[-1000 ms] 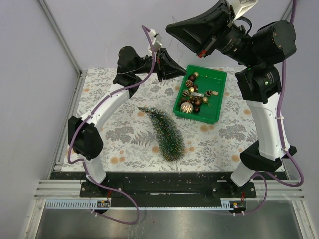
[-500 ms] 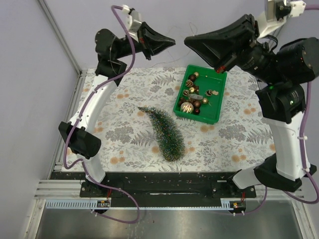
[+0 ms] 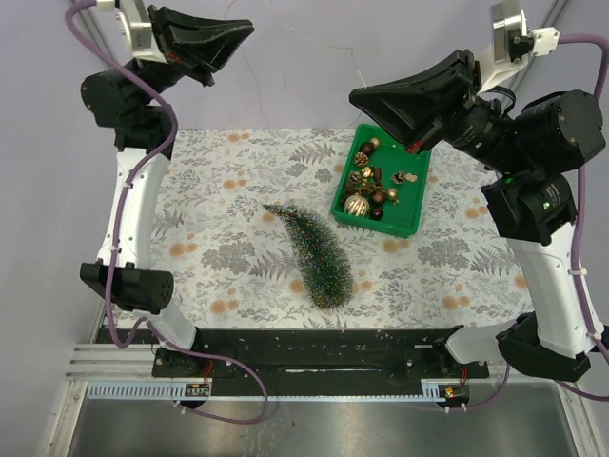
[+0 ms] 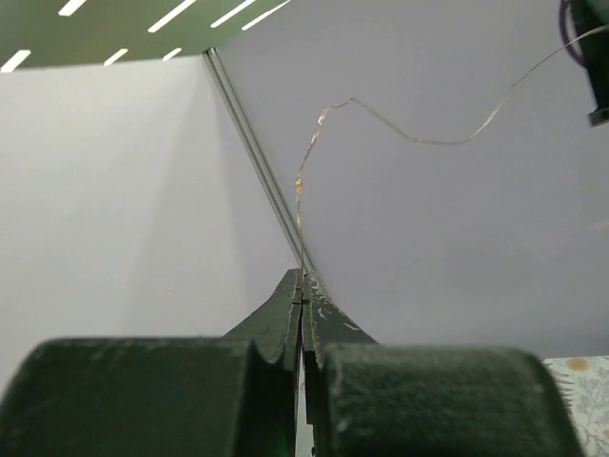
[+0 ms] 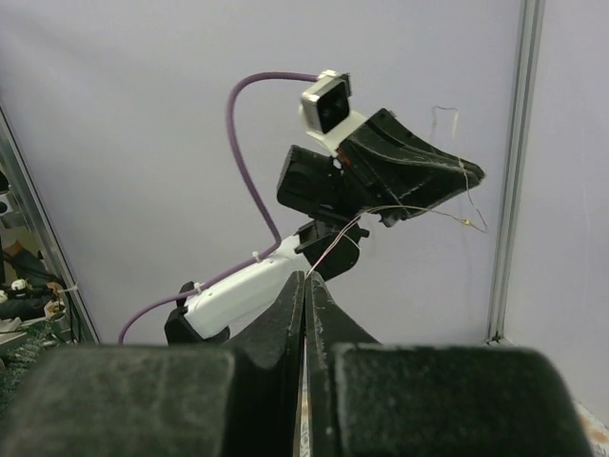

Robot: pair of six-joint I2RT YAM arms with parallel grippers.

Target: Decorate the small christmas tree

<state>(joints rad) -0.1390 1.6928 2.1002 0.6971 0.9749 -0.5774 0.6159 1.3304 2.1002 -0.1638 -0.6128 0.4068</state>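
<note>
The small christmas tree (image 3: 316, 252) lies on its side in the middle of the floral table mat, tip pointing to the back and slightly left, base toward me. Both arms are raised high above the table. A thin wire light string (image 4: 419, 141) runs between them. My left gripper (image 3: 249, 29) is shut on one end of it, seen rising from the tips (image 4: 302, 276). My right gripper (image 3: 354, 94) is shut on the other end (image 5: 305, 276); the wire (image 5: 333, 249) leads from there to the left gripper (image 5: 476, 175) across the view.
A green plastic bin (image 3: 416, 188) holding several baubles and pinecones stands at the back right of the mat, below the right gripper. Grey walls with aluminium posts (image 5: 507, 171) close in the back and sides.
The left arm has swung up and to the left, away from the bin, and its jaws have closed. The right arm has shifted slightly. The wire now spans the gap between them.
</note>
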